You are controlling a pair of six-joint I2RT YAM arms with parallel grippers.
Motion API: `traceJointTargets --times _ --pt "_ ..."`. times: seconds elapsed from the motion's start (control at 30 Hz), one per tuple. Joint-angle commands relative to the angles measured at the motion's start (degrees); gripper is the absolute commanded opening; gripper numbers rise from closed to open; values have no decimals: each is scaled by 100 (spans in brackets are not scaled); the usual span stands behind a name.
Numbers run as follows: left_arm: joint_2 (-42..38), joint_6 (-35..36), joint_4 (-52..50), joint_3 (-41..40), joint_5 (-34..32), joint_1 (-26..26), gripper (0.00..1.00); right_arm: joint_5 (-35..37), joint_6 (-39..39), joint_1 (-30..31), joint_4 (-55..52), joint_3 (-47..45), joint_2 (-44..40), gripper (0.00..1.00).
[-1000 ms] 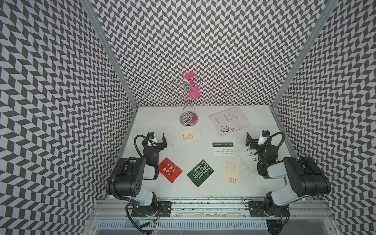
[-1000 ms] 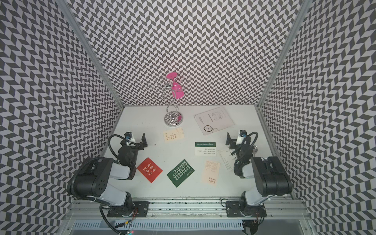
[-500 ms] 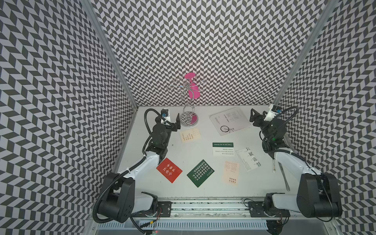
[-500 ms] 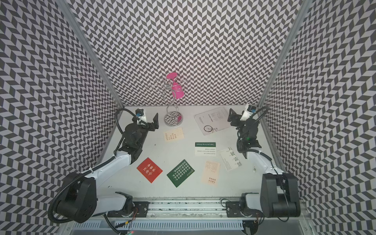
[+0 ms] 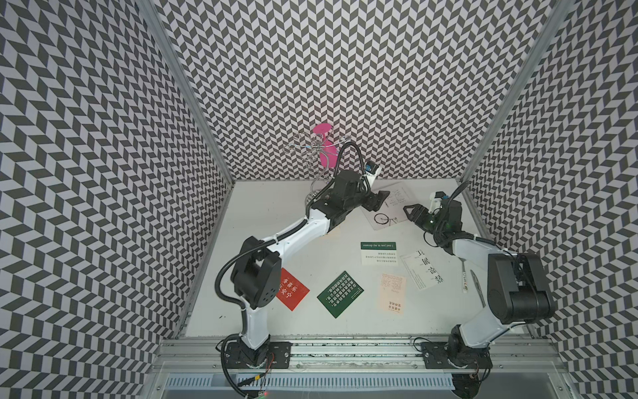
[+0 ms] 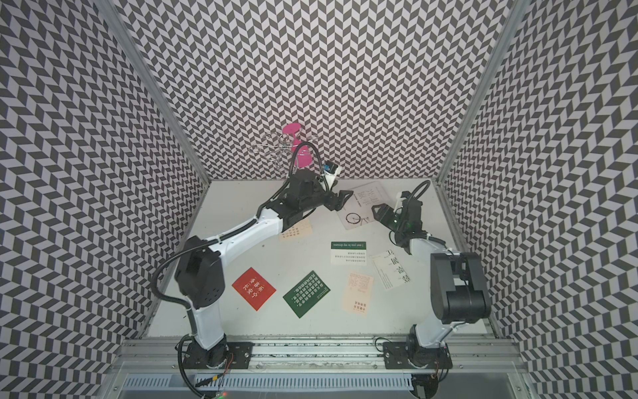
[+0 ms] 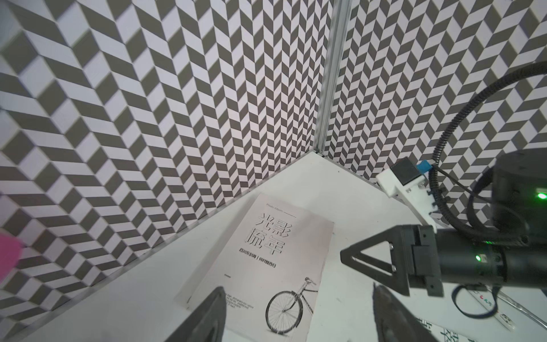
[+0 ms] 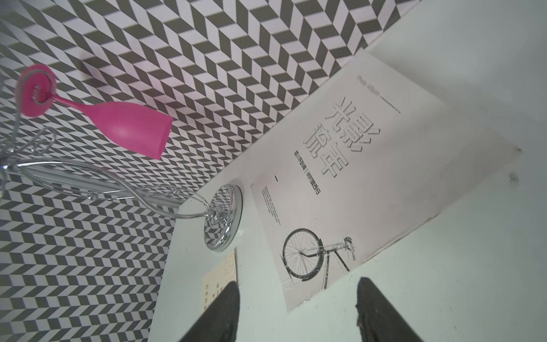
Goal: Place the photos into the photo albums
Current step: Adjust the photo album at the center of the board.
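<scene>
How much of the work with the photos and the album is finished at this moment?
Nothing is done yet: the album lies closed at the back of the table. In hand: the left gripper and right gripper hover near it, fingers open and empty. Left: all six lie loose outside it: red card, green card, peach card, green-banded card, white card, cream card.

We see the thin white photo album [image 5: 393, 207], its cover bearing large dark characters and a small bicycle drawing, lying closed, flat and askew at the back of the white table [image 5: 276, 214]. In front of it lie six flat printed cards, face up: a cream card [image 6: 297, 228], a white card with a green band [image 5: 378, 253], a white card with black characters [image 5: 423, 269], a peach card [image 5: 392, 293], a dark green card [image 5: 340, 293] and a red card [image 5: 293, 293].
</scene>
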Motion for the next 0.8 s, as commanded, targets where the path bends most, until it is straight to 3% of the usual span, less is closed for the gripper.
traceJointTargets --times 0.0,0.13,0.2,0.4,0.77 --pt "842 -29 -1348 1343 544 118 78 -196 375 -32 272 130 210 62" --pt "2067 -309 -2074 3006 803 330 75 -111 531 -31 266 124 396 67" --pt "2446 -527 -2104 3418 896 466 75 -63 573 -31 240 100 439 67" --pt "2962 -1061 -1519 3509 1150 801 75 2 757 -23 292 16 547 67" --pt "3577 -1387 -882 3613 1038 871 80 -381 1182 -5 733 154 1184 67"
